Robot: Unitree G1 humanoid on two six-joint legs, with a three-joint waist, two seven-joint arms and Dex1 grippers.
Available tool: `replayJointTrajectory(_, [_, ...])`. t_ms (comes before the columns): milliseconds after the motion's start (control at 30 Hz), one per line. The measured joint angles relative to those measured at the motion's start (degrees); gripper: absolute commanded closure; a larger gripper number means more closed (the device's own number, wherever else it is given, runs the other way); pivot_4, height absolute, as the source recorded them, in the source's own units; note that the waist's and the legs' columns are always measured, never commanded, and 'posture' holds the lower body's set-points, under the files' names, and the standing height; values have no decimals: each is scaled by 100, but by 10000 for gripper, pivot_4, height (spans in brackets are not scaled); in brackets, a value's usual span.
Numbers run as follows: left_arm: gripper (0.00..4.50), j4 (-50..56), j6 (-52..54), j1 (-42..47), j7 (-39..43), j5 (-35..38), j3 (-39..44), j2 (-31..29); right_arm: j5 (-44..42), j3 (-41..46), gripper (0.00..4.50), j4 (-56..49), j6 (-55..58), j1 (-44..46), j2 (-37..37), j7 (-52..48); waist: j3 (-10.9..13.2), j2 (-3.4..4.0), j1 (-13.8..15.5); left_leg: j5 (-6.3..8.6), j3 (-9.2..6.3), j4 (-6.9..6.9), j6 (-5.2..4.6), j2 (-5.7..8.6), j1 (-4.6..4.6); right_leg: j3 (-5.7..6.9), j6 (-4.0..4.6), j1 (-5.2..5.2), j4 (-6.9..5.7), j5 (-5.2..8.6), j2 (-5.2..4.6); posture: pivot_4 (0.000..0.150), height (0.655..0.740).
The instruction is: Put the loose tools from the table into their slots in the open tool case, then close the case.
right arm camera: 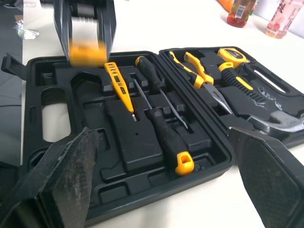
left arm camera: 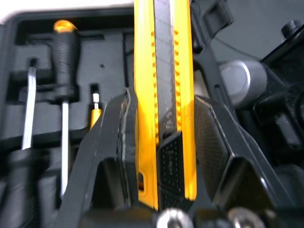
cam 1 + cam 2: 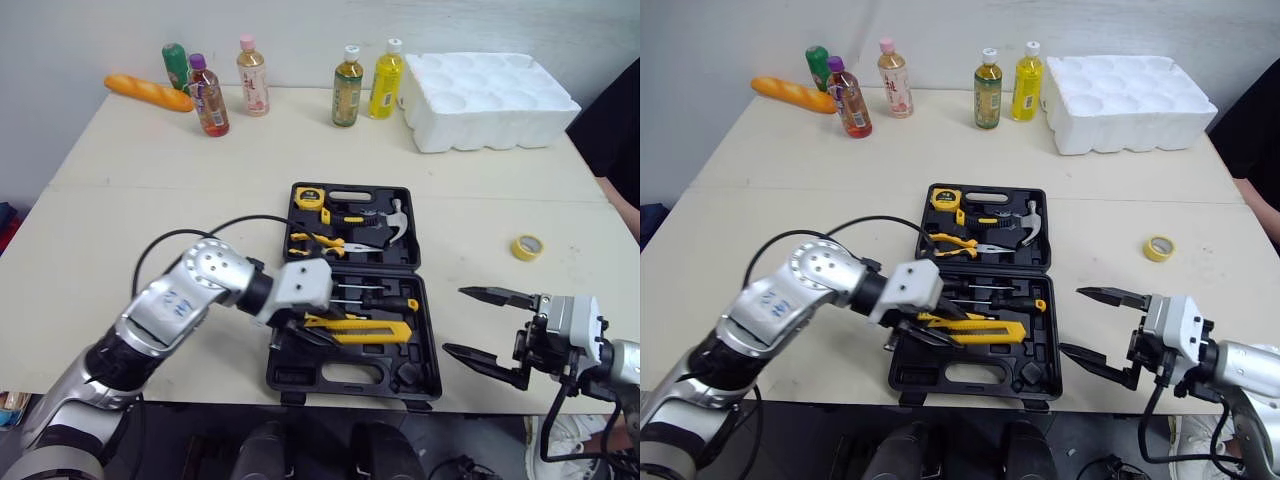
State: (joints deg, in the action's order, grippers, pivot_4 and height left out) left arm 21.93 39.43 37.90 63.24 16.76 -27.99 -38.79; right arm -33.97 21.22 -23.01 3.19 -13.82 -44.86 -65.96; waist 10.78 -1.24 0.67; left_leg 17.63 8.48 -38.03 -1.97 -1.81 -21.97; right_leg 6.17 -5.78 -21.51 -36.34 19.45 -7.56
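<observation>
Tool case [image 3: 300,380] lies open on the table [image 3: 100,220] just ahead of the robot, its lid half folded out toward 12 o'clock. Over the near half, the left gripper [image 2: 161,107] is clamped on a yellow utility knife [image 3: 365,330], one black finger on each side of its body. The knife lies crosswise over the tray with its free end pointing to 3 o'clock; whether it touches the tray I cannot tell. Just past it toward 12, two black-handled screwdrivers [image 1: 164,130] and a slim yellow tester [image 1: 118,85] sit in their slots. At 3 o'clock from the near half, the right gripper [image 3: 455,320] hangs over bare table with its fingers spread wide, holding nothing.

The lid half holds pliers [image 3: 320,243], a hammer [image 3: 385,228] and, at its 11 o'clock corner, a tape measure [image 3: 308,197]. A roll of yellow tape [image 3: 527,247] lies on the table at 3 o'clock from the lid. Along the far edge stand five bottles [image 3: 252,78], with a baguette [image 3: 148,92] at 10 o'clock and a white foam tray [image 3: 490,100] at 1 o'clock.
</observation>
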Motion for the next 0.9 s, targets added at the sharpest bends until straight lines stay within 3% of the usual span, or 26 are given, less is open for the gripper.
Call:
replayJointTrajectory(733, [32664,266,792,94,-425,-581,-522,45,-136,421,0,-168,205,-271,-177,-195,0,1,42,1,-9,-10,-2,-2,-5,6,0,2,-2,0,-4,1500,7400])
replayJointTrajectory(800, [22038,252,778,108,-403,-584,-528,41,-133,410,0,-167,190,-272,-170,-196,0,1,44,1,-9,-10,-3,-2,-5,6,0,2,-3,0,-3,1500,7400])
replayJointTrajectory(900, [10189,206,668,130,-362,-597,-461,0,-128,410,0,-157,181,-272,-164,-197,-1,1,44,1,-9,-10,-2,-2,-5,6,0,2,-2,0,-3,1500,7400])
